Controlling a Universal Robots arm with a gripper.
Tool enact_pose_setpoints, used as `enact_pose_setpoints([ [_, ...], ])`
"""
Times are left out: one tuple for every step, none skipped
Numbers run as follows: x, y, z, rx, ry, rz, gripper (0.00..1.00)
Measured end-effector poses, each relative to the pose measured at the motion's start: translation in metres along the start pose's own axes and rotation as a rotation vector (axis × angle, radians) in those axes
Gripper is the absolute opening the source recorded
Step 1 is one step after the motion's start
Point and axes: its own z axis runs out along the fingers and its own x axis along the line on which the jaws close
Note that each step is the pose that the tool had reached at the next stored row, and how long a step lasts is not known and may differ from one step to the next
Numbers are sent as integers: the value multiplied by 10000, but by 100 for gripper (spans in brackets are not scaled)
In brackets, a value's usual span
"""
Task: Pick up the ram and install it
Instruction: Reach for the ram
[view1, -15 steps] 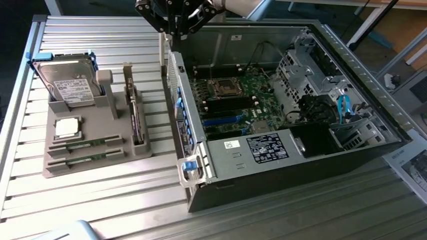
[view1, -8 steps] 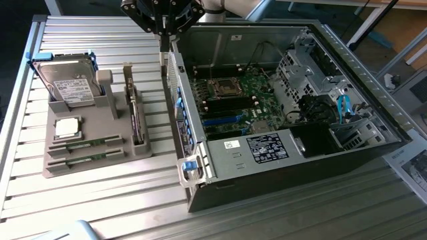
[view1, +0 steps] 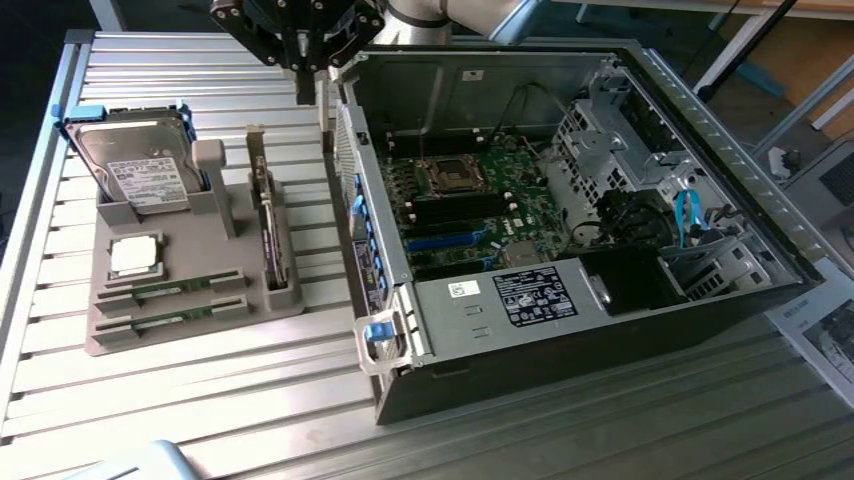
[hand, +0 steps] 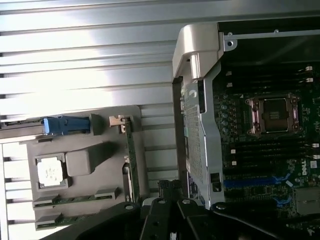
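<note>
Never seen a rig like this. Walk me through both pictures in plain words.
A robot arm holds its gripper, shut and seemingly empty, above a slatted metal table. One picture comes from a camera off the arm, the other from a camera on its wrist. A grey holder carries a hard drive, a silver processor, an upright expansion card and two green ram sticks lying in their slots. Beside it sits an open computer case with its motherboard showing.

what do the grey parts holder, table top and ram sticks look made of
Grey parts holder: probably plastic, matte uniform grey, blocky moulded slots. Table top: likely aluminium, ribbed silver slats catching glare. Ram sticks: green circuit board, lying in the holder's slots.
</note>
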Motion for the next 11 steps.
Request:
enact_pose_setpoints([
  [32,-2,-1,0,0,1,10],
  [56,-4,-1,0,-1,1,10],
  [79,-6,-2,0,0,1,10],
  [99,-7,-3,0,-1,1,10],
  [136,-10,-3,-1,-1,0,10],
  [173,-13,-5,1,0,0,10],
  [215,-16,-6,0,0,0,10],
  [254,-19,-7,0,0,1,10],
  [300,-23,-8,0,0,1,10],
  [336,-25,-9,0,-1,1,10],
  [363,-27,-10,0,-1,0,10],
])
